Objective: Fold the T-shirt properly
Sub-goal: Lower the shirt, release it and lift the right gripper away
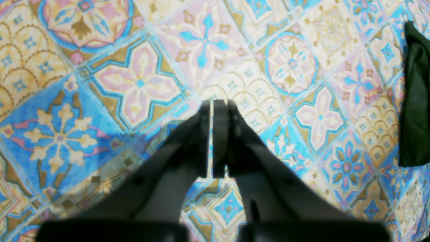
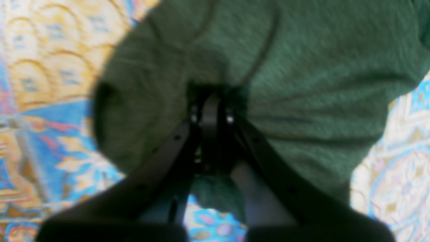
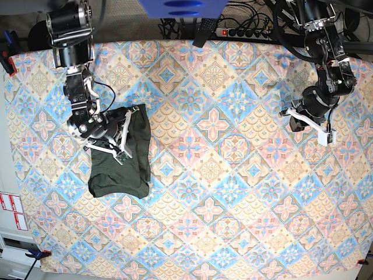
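Observation:
The T-shirt (image 3: pixel 119 166) is a dark olive-green knit, lying folded into a rough rectangle on the left of the patterned tablecloth. My right gripper (image 3: pixel 125 140) rests over its upper part. In the right wrist view that gripper (image 2: pixel 215 95) is shut, and the T-shirt (image 2: pixel 302 84) puckers in creases that run out from the fingertips, so it pinches the cloth. My left gripper (image 3: pixel 298 119) hangs far off at the right of the table. Its jaws (image 1: pixel 215 102) are shut on nothing above bare tablecloth. A dark strip of the T-shirt (image 1: pixel 416 101) shows at the right edge of that view.
A tablecloth (image 3: pixel 221 175) with blue, pink and yellow tile patterns covers the whole table. Cables and a power strip (image 3: pixel 245 32) lie at the near left corner. Clamps hold the cloth at the left edge (image 3: pixel 6 61).

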Robot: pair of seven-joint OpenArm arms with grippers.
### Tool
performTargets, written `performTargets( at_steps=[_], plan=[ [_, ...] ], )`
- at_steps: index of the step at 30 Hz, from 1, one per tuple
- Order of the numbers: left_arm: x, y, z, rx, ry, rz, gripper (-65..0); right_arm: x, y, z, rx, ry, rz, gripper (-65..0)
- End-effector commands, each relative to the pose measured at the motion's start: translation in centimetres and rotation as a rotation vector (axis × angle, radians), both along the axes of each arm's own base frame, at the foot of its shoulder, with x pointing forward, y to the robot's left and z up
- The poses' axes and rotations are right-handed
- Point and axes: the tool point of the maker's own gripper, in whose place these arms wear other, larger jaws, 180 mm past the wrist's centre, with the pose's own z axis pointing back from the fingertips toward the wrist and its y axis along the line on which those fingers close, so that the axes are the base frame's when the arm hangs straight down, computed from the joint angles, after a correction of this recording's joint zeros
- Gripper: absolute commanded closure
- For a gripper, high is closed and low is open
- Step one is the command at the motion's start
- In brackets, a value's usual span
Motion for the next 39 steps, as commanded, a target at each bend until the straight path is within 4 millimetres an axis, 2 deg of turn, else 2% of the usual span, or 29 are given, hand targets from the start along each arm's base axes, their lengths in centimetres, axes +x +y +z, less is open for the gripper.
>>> performTargets(
  at_steps=[1, 4, 9, 14, 25, 30, 32, 36, 39],
  plan=[
    [0.7, 0.2, 1.1, 0.011, -0.042, -0.006, 0.0, 0.9, 0.4, 1.3, 0.016, -0.045, 0.014, 0.0],
    [0.7, 0.2, 1.1, 0.011, -0.042, -0.006, 0.0, 1.6, 0.8, 2.8, 0.019, -0.092, 0.027, 0.0],
    [0.7, 0.2, 1.1, 0.011, -0.042, -0.006, 0.0, 1.4, 0.2, 2.7, -0.004, -0.075, 0.021, 0.0],
    [0.8, 0.1, 1.1, 0.006, -0.043, -0.006, 0.0, 1.9, -2.3, 3.2, -0.012, -0.087, -0.052, 0.0],
    [0.7, -0.4, 0.8, -0.009, -0.041, -0.002, 0.0, -2.1, -2.4, 0.4, -0.014, 0.005, -0.055, 0.0],
    [0.6, -0.4, 0.9, -0.006, -0.041, -0.006, 0.0, -2.1, -2.5, 0.6, -0.008, -0.004, -0.063, 0.0],
    [0.1, -0.5, 0.6, -0.007, -0.03, -0.008, 0.0, -1.7, -3.2, 1.1, -0.01, -0.022, -0.084, 0.0],
    [-0.5, -0.6, 0.6, -0.001, -0.024, -0.014, 0.0, -0.4, -5.9, 3.3, -0.01, -0.093, -0.17, 0.0],
    [-0.6, -0.6, 0.8, 0.004, -0.028, -0.017, 0.0, -0.1, -7.0, 4.0, -0.011, -0.113, -0.206, 0.0]
  ],
)
